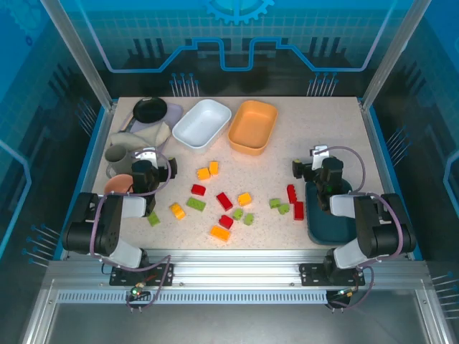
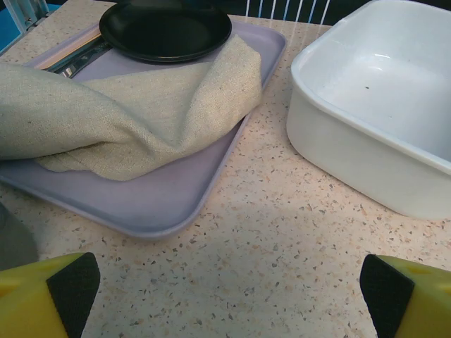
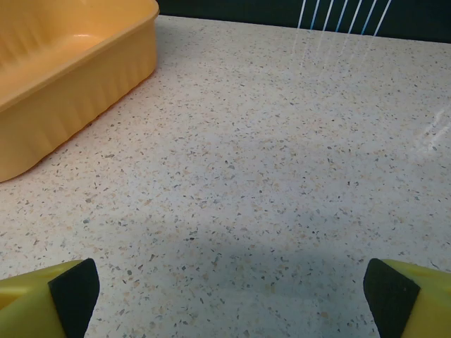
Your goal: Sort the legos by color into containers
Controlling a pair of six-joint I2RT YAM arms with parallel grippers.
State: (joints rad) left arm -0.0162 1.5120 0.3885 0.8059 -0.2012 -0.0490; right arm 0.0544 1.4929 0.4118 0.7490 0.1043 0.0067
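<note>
Red, orange and green legos (image 1: 224, 201) lie scattered across the speckled table (image 1: 308, 136). The left gripper (image 2: 229, 292) and right gripper (image 3: 232, 290) both stand wide open, holding nothing.

teal dish (image 1: 319, 226) partly under right arm (image 1: 374, 223), pinkish bowl (image 1: 117, 185) apparently half-covered

At the far middle of the table (image 1: 287, 154) the left dish (image 1: 203, 123) and middle dish (image 1: 252, 126) sit side by side. The third dish (image 1: 319, 226) lies near right. The legos (image 1: 224, 201) lie scattered before the far pair, a few seemingly touching the third dish's left rim. Far left, a tray (image 2: 162, 204) bears a pan (image 2: 165, 29) behind a cloth (image 2: 134, 113).
</note>
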